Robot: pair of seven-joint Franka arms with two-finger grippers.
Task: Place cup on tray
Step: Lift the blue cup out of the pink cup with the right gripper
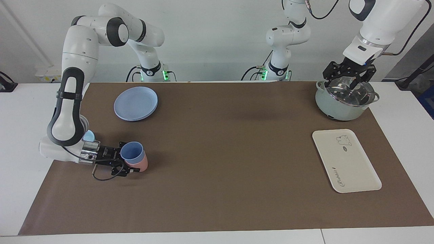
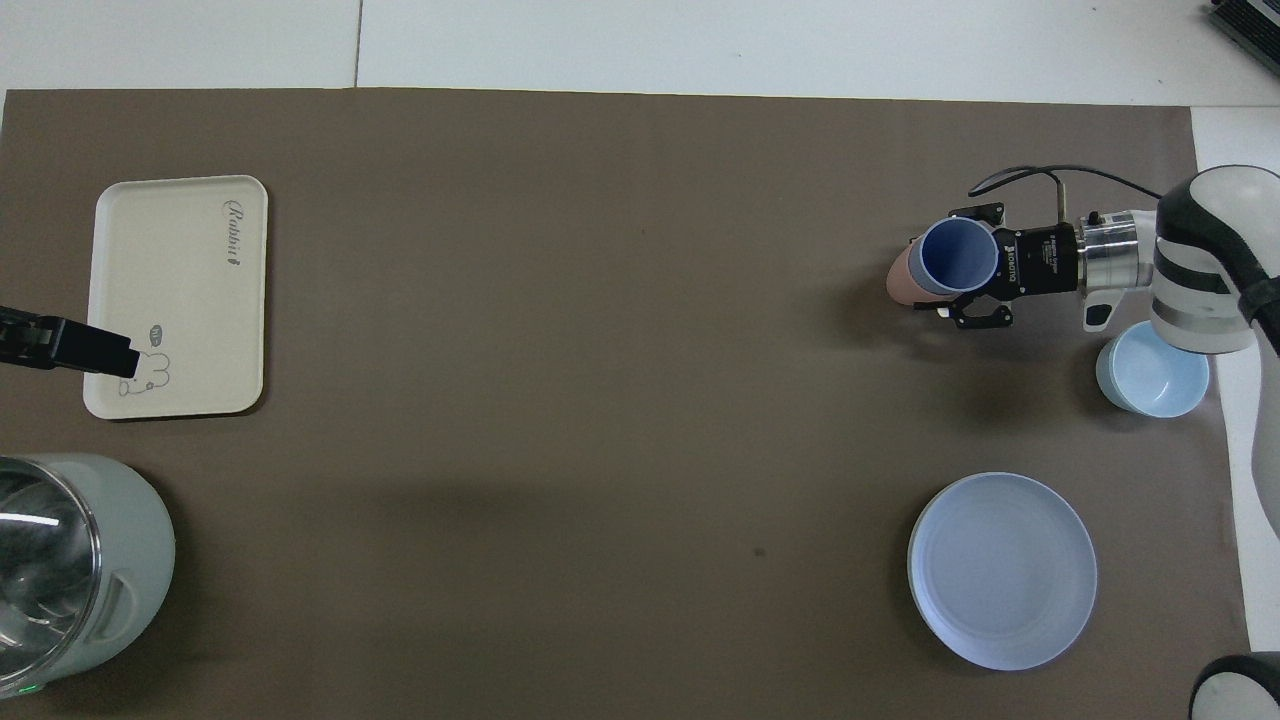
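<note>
The periwinkle-blue cup sits nested in a pink cup toward the right arm's end of the table; the stack leans a little. It also shows in the overhead view. My right gripper lies low and level, gripping the nested cups. The cream tray lies flat and empty toward the left arm's end. My left gripper hangs open above the tray and waits.
A light-blue bowl stands beside the right arm's wrist. A round blue plate lies nearer to the robots than the cups. A pale-green pot with a glass lid stands nearer to the robots than the tray.
</note>
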